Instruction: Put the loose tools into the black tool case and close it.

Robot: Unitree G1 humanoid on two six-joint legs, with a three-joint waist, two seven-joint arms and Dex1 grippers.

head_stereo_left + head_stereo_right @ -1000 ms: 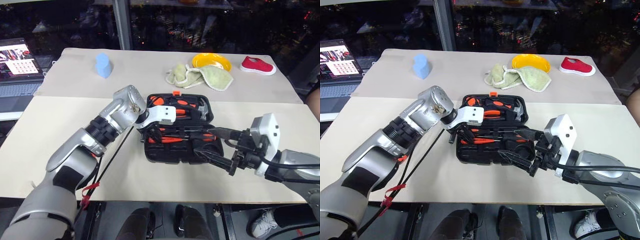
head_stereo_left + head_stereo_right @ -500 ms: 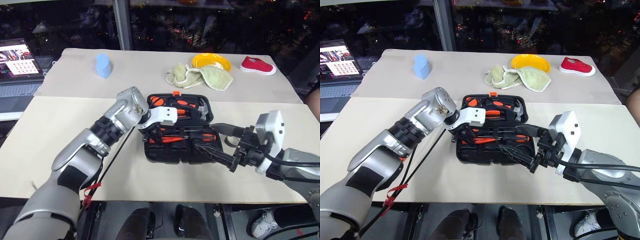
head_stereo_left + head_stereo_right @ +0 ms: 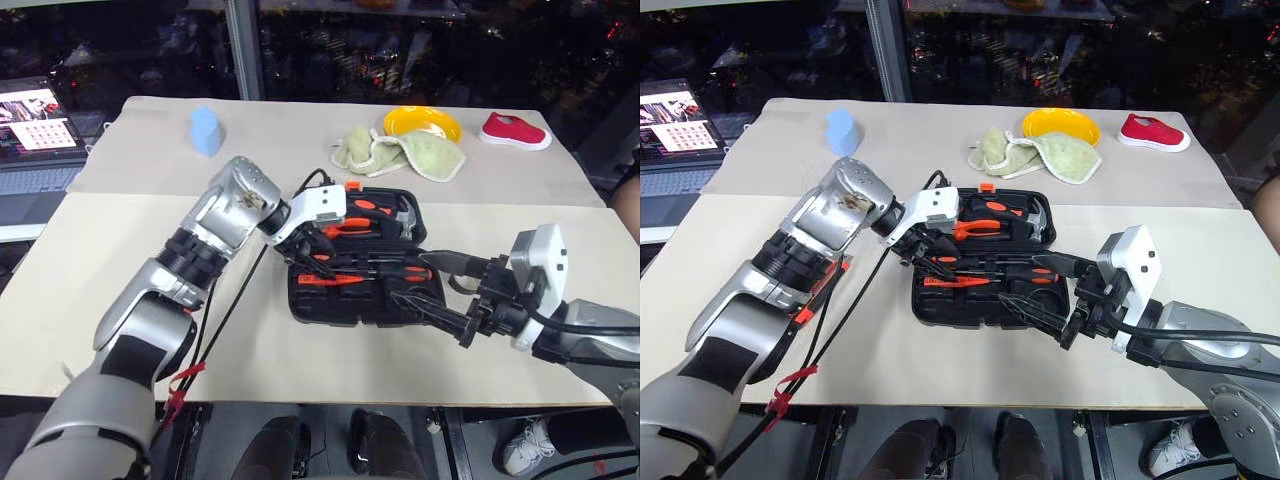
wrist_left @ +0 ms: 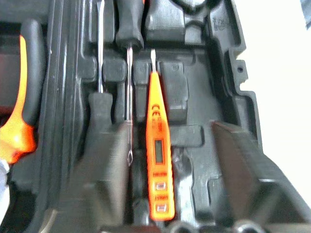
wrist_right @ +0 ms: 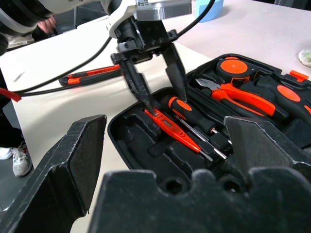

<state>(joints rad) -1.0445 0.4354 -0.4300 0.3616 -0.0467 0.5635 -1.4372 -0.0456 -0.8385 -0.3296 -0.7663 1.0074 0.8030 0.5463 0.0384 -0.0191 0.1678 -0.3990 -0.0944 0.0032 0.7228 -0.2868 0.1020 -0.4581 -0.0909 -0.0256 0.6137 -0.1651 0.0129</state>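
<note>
The black tool case lies open on the table with an orange latch at its far edge. In its near half lie two screwdrivers and the slim orange tester pen. My left gripper hovers just above that half, open, its fingers either side of the pen and holding nothing. The utility knife rests on the table under my left forearm. My right gripper stands open over the case's near right corner, empty.
Orange-handled pliers and a hammer fill the case's far half. At the back stand a blue block, green cloths, a yellow plate and a red shoe. A laptop sits at far left.
My left gripper has risen a little off the case and turned, the forearm swinging away to the left. The right gripper has stayed where it was, open.
</note>
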